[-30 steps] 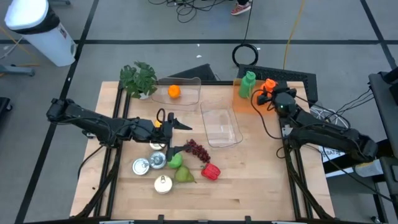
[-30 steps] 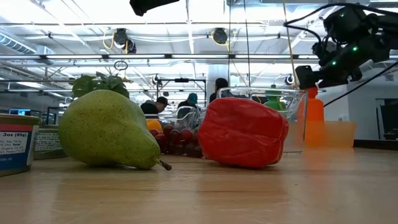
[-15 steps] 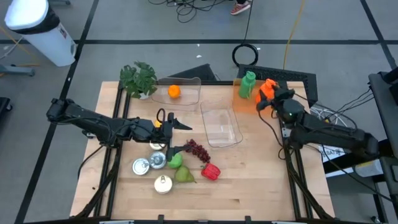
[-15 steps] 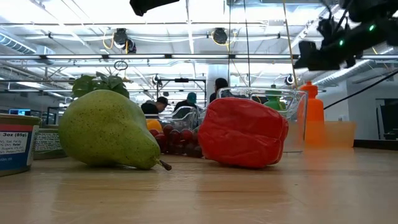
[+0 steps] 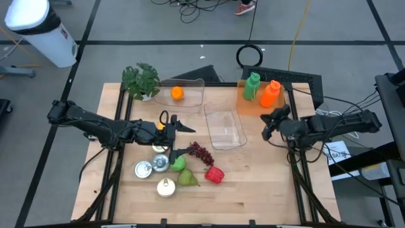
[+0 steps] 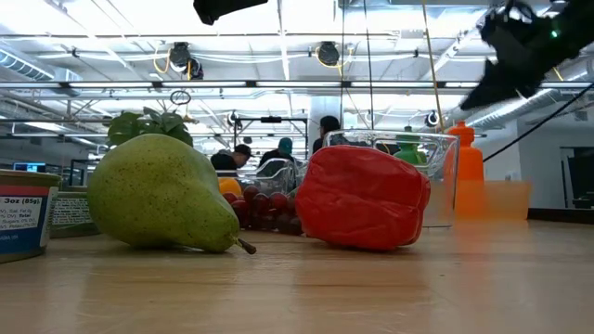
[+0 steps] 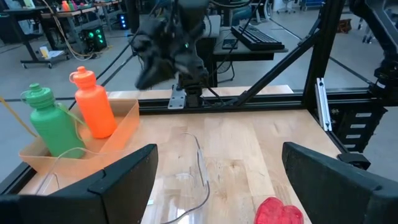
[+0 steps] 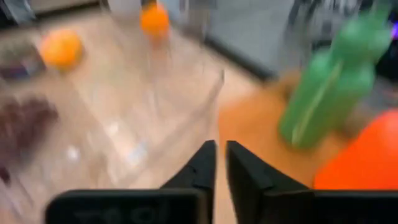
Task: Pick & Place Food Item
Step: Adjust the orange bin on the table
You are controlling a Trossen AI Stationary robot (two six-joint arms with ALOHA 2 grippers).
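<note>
- Bright, even light falls from the ceiling fixtures (image 6: 186, 56), which glare almost white across the top of the low view.
- From above, the wooden table (image 5: 253, 183) looks evenly lit, with only soft, short shadows under the arms.
- The right wrist view is smeared with blur: the green bottle (image 8: 333, 81) and the orange (image 8: 60, 48) lose their edges.
- In the low view the pear (image 6: 162, 195) is crisp, the room behind it soft.

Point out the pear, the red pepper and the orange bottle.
pear (image 6: 160, 193), low view, middle of its green body.
red pepper (image 6: 360, 197), low view, centre of its front face.
orange bottle (image 5: 270, 95), high view, on its body below the cap.
</note>
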